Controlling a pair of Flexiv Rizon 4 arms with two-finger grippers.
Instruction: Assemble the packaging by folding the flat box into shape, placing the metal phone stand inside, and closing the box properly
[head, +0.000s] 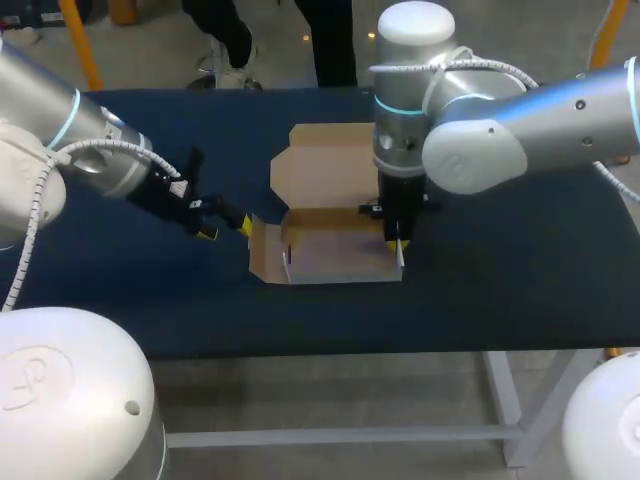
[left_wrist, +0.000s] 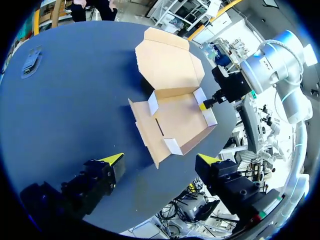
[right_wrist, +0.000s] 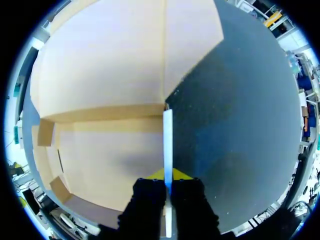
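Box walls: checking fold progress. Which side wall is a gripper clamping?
The side wall on the right arm's side, pinched between the right gripper's fingers; the opposite wall has no fingers around it.

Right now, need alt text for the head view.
A half-folded cardboard box sits on the dark blue table, its lid flap lying open behind it. The right pincer, pointing straight down, grips the box's right wall; the left pincer hangs open beside its left side.
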